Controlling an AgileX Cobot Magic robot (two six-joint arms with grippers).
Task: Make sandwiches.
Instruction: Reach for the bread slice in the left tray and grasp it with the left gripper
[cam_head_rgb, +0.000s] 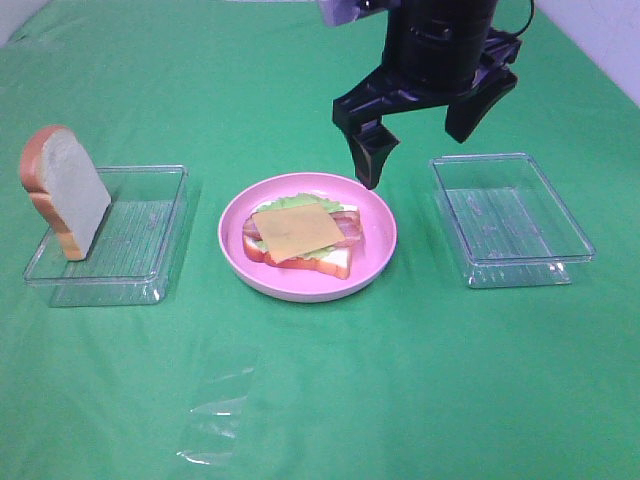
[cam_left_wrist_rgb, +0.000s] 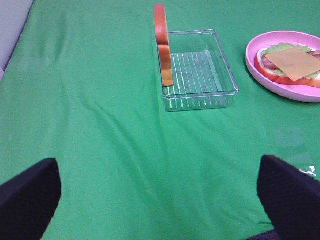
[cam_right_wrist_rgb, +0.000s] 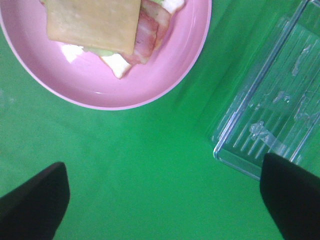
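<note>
Cheese square (cam_right_wrist_rgb: 94, 22) tops bacon (cam_right_wrist_rgb: 150, 31) (pink plate (cam_right_wrist_rgb: 165, 75)), tray (cam_right_wrist_rgb: 270, 100) beside.

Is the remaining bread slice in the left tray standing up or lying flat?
Standing on edge. The bread slice rises above the left tray at its outer end, leaning slightly; the left wrist view shows it edge-on and upright.

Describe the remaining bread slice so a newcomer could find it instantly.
Start at the pink plate mid-table, then go to the clear tray on its left. The bread slice stands upright at that tray's outer end, white-faced with orange-brown crust; the right tray holds no bread.
</note>
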